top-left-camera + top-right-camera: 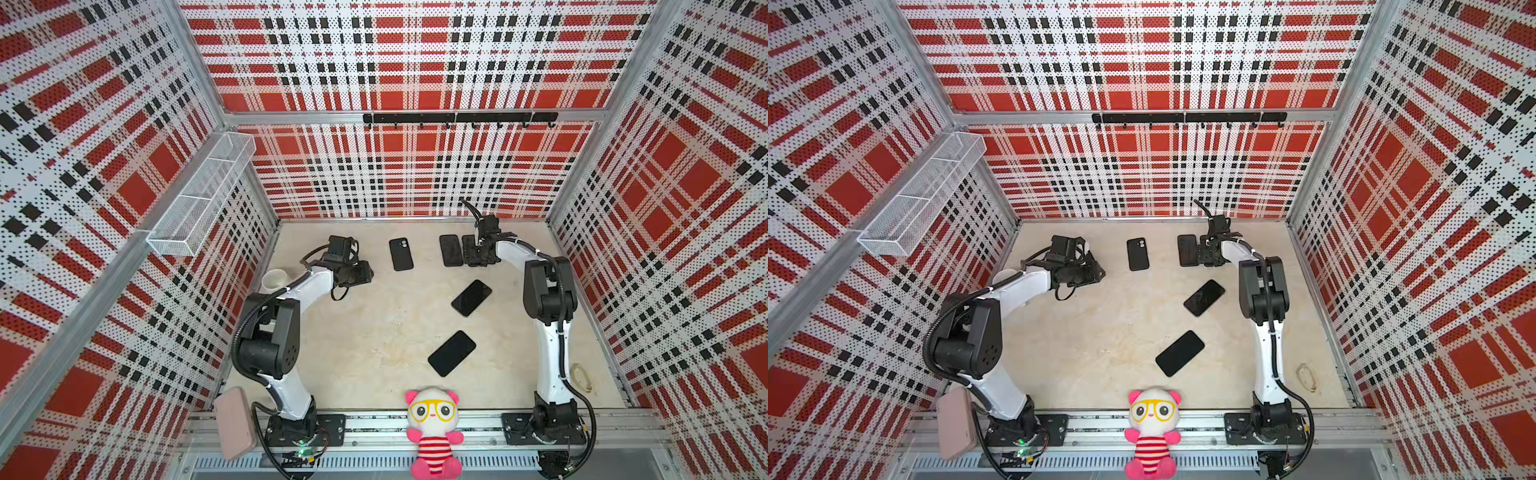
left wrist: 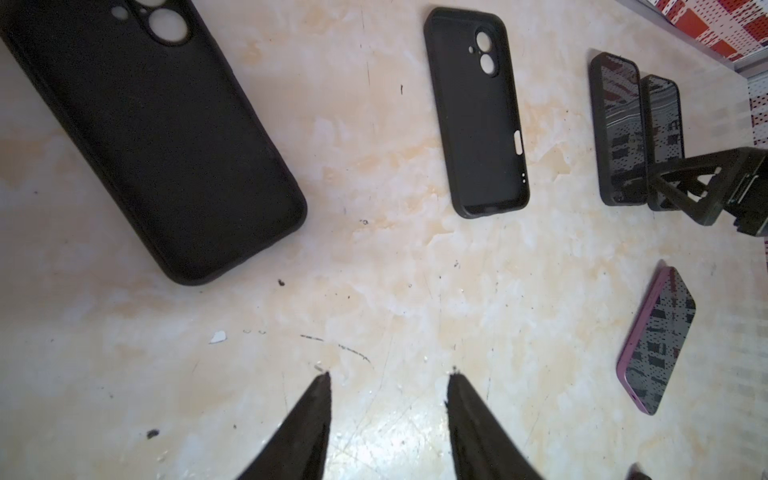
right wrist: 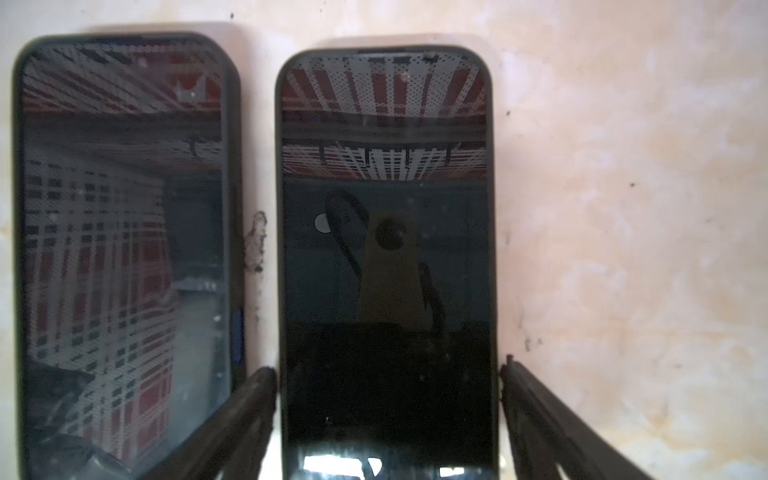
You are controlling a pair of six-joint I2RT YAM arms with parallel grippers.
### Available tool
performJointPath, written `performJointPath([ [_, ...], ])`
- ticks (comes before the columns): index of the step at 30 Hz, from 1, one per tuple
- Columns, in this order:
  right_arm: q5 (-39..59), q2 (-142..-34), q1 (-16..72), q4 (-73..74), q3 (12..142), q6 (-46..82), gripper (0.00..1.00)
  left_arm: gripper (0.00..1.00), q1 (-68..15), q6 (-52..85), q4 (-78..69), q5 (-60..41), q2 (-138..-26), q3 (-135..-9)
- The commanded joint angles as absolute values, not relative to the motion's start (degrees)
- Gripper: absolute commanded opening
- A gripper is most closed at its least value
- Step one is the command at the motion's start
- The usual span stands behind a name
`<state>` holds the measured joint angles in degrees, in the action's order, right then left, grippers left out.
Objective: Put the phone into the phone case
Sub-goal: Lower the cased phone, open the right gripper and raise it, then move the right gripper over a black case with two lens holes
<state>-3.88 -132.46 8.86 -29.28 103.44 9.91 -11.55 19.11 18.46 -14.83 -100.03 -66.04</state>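
- At the back right of the table (image 1: 374,374), your right gripper (image 3: 386,368) stands with jaws spread wide, one finger along each long side of a screen-up, black-rimmed phone (image 3: 386,249). Whether the fingers press its edges or just clear them cannot be told.
- Your left gripper (image 2: 388,374) hangs at the back left with jaws parted partway. Nothing sits between them, and only bare table lies below.
- Phones, counted in both top views: four, all screen up.
  - Two lie side by side at the back right, the straddled one and its neighbour (image 1: 451,250), close but apart.
  - A purple-edged phone (image 1: 471,298) lies angled at mid-right.
  - A black phone (image 1: 451,353) lies angled nearer the front.
- Empty black cases: two, both open side up.
  - The centre case (image 1: 401,254) lies at the back middle, between your two grippers.
  - The near case (image 2: 153,137) lies just beside your left gripper and is clear only in the left wrist view.
- Also in frame: one plush toy (image 1: 434,428) seated on the front rail and one pink slab (image 1: 234,422) leaning at the front left.
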Motion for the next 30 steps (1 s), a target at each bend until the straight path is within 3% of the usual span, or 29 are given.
performJointPath([
  [1, -4.0, -133.4, 8.4, -30.0, 105.1, 10.3, 0.97, 0.49, -10.9, 19.1, 17.6, -15.7, -98.3, -67.0],
  [12, -5.4, -125.8, 8.0, -31.2, 103.1, 12.0, 1.0, 0.49, -11.2, 18.8, 17.7, -15.5, -98.1, -66.8],
  [21, -2.2, -112.2, 10.8, -24.2, 89.9, 21.0, 0.99, 0.5, -12.8, 17.6, 18.3, -12.2, -96.3, -66.9],
  [25, -2.8, -110.5, 15.3, -23.2, 88.7, 22.1, 0.85, 0.51, -13.4, 16.7, 19.1, -9.4, -95.9, -67.1],
  [30, -4.5, -116.5, 21.7, -27.8, 98.1, 20.1, 0.77, 0.51, -13.2, 16.5, 19.5, -9.1, -95.6, -67.3],
])
